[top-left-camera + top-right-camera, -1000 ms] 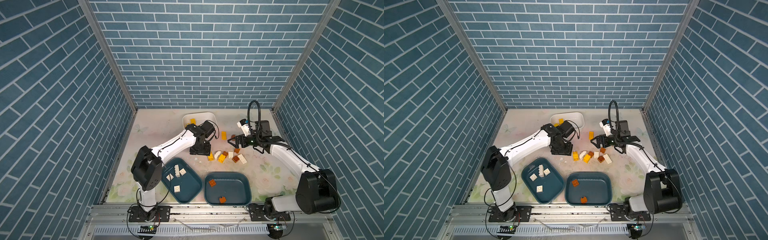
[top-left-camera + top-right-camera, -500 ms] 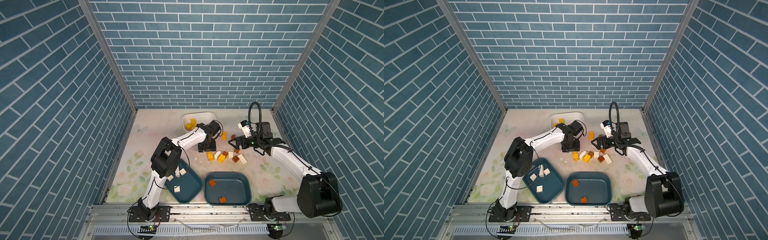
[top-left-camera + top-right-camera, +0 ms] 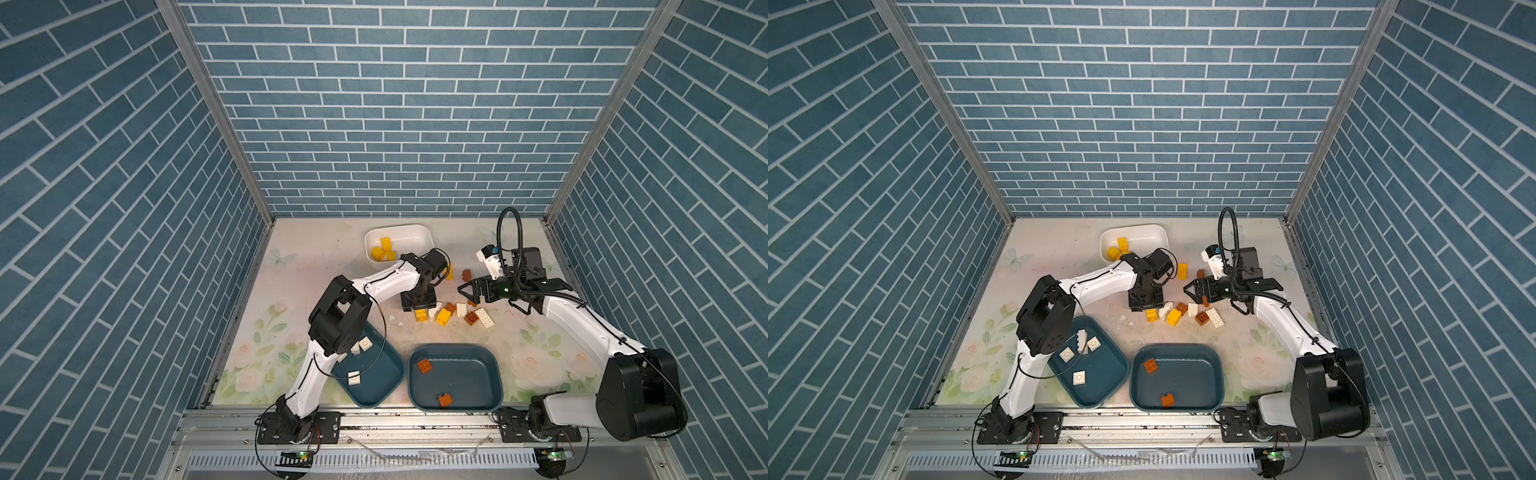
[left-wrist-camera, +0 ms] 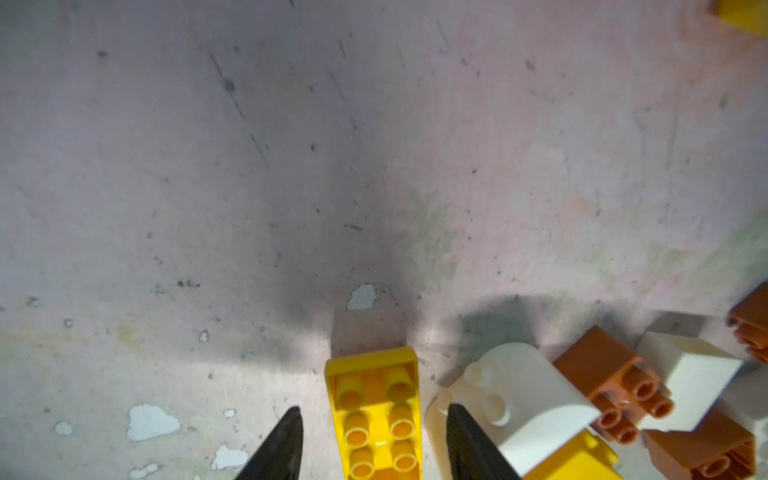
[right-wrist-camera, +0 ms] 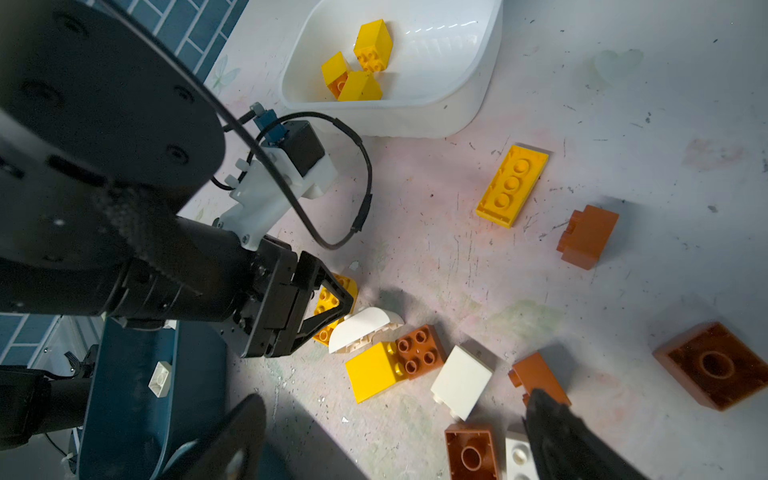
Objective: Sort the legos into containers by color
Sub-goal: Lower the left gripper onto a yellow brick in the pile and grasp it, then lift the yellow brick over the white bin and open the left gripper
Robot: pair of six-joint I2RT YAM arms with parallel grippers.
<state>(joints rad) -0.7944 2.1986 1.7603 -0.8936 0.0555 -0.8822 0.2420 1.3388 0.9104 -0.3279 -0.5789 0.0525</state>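
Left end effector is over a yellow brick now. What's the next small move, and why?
Probably close the left end effector on the yellow brick: its fingers flank the brick with gaps on both sides. Other yellow bricks lie in the white tub.

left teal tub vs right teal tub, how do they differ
The left teal tub holds white bricks; the right teal tub holds two brown-orange bricks. The left one sits turned at an angle; the right one lies square to the front rail. The left arm overhangs the left one; the right one is uncovered. Both are dark teal, shallow and rounded.
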